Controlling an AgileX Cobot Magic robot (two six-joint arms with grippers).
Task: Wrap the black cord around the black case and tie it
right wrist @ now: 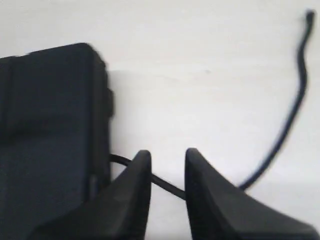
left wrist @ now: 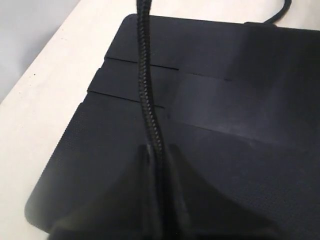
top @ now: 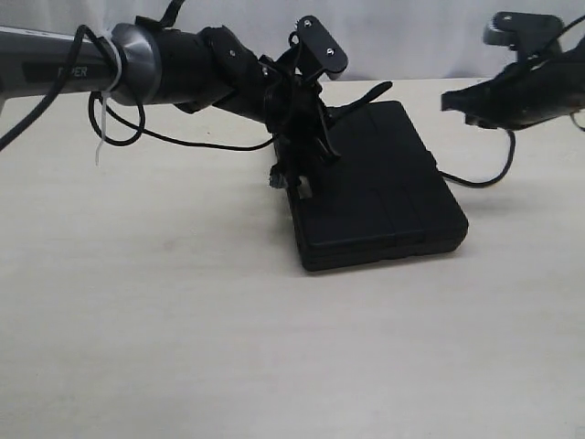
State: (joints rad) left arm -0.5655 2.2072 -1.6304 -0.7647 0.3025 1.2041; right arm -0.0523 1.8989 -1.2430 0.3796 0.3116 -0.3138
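My left fingers (left wrist: 182, 207) are clamped together on the black cord (left wrist: 144, 85), above the left edge of the black case (left wrist: 240, 110). The case lies flat on the tabletop (top: 183, 320), about the middle of the scene. From my grip the braided cord runs across the case lid and past its edge.

My right fingers (right wrist: 140, 195) are a little apart with a narrow gap, gripping nothing. They're raised off the tabletop, right of the case. The cord crosses beneath that gap without touching.

Left wrist view only: the braid texture and the pinch itself. The exterior view shows just a dark cluster there.

Right wrist view only: the cord comes out beside the case and trails off to a free end on bare tabletop. The exterior view shows a loop of cord right of the case, then my right arm hides the rest.
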